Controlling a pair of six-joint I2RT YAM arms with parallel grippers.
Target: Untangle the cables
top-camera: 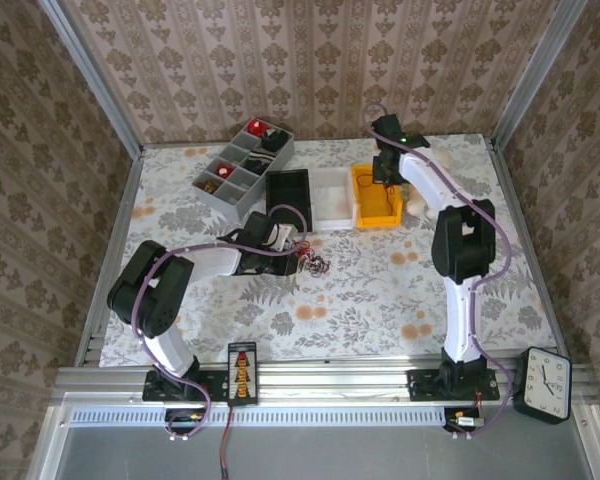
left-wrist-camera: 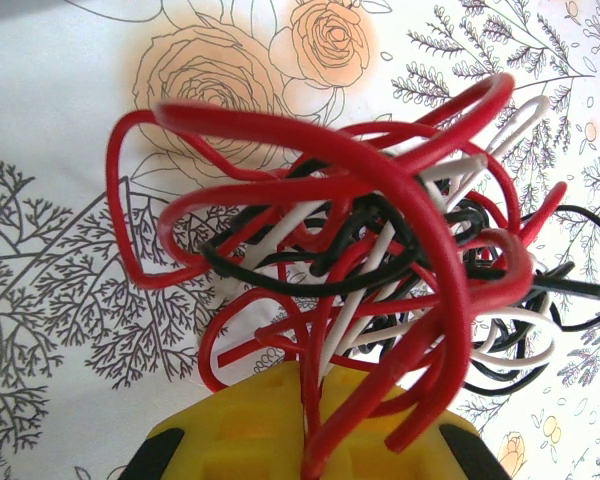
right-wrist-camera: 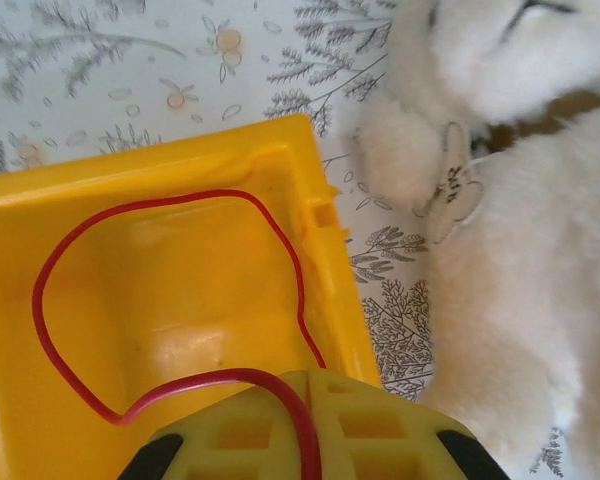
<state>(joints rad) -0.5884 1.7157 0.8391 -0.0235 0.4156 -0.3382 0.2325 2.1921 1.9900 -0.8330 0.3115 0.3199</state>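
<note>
Closest to the lens, the yellow left jaws are clamped on a few red strands at the base of the tangled bunch of thin red, black and white cables. So the knot is gripped right at the tips and fans out away from them over the flower-printed surface. The bunch is resting on the surface, not lifted.

From above, that bunch is found mid-surface, just right of the left jaws and well apart from the right arm.

Over on the far right, the right jaws are pinched shut on a single thin red cable. It's looped out ahead of them across the floor of the open yellow plastic bin. The loop sits inside the bin walls, with the fluffy white plush toy just beside the bin on its right.

The bit that matters, probably: the red cable already lies in the bin directly in front of the right jaws. A plain release looks like all that's needed there, after a small shift left, further over the bin.

After that, the remaining knot is far nearer the left arm, so it'd likely be steadied from there. No long axis can be picked out of the knot, it's just a ball.
</note>
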